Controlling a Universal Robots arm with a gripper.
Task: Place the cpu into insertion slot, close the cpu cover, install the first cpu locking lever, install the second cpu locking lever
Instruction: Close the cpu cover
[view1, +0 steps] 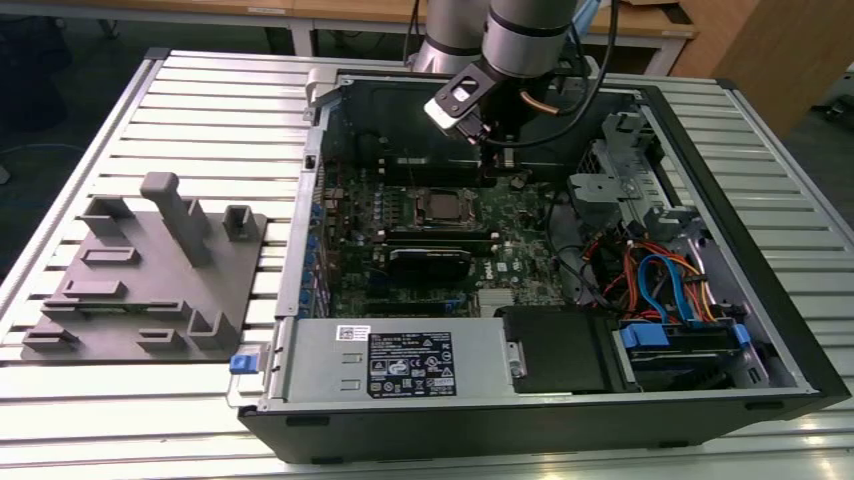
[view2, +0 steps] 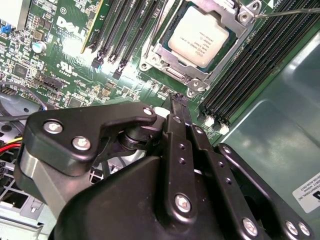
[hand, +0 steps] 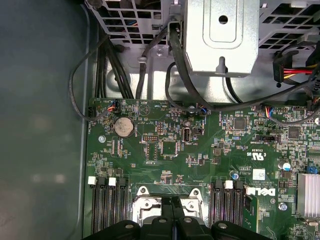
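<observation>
The cpu (view2: 199, 36), a square chip with a dull silver top, lies flat in the insertion slot, which is covered by it. The cpu cover (view2: 172, 66), a silver frame, lies down around the chip. One thin lever rod (view2: 287, 11) points away from a corner of the frame and another (view2: 161, 22) runs along its side; whether they are latched I cannot tell. My gripper (view2: 175, 99) hovers just off the socket's edge with its black fingers pressed together and nothing held. In the exterior view my gripper (view1: 497, 155) hangs over the board behind the cpu (view1: 438, 206).
Long black memory slots (view2: 125, 30) flank the socket on the green motherboard (hand: 210, 150). Black cables (hand: 180, 75) and a metal drive cage (hand: 220, 35) stand beside the board. The case walls (view1: 307, 200) enclose everything. A grey fixture (view1: 147, 270) sits at the exterior view's left.
</observation>
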